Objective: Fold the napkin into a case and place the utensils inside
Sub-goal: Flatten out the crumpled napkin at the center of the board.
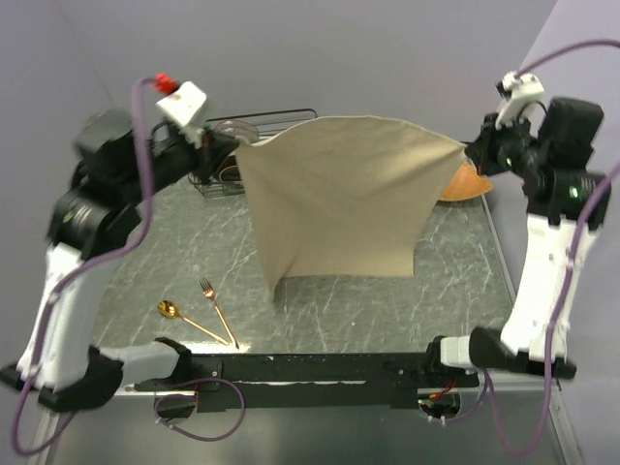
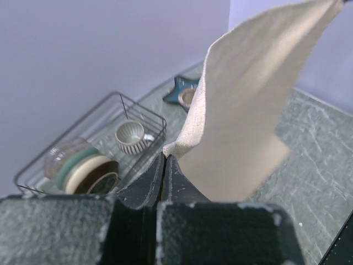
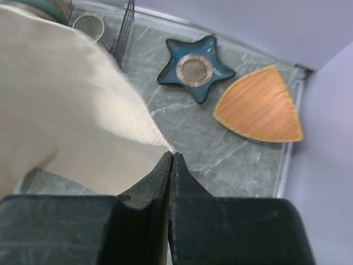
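You're in a robot lab cell: bare lavender walls (image 1: 339,48), black mounting rail (image 1: 320,368). Kitchenware in a wire rack (image 2: 142,106) on a marble-look tabletop (image 1: 455,291).

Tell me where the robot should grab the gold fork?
Probably mid-handle on the fork, coming straight down from above with jaws across it. It lies flat on the table, and its handle end sits close to the spoon.
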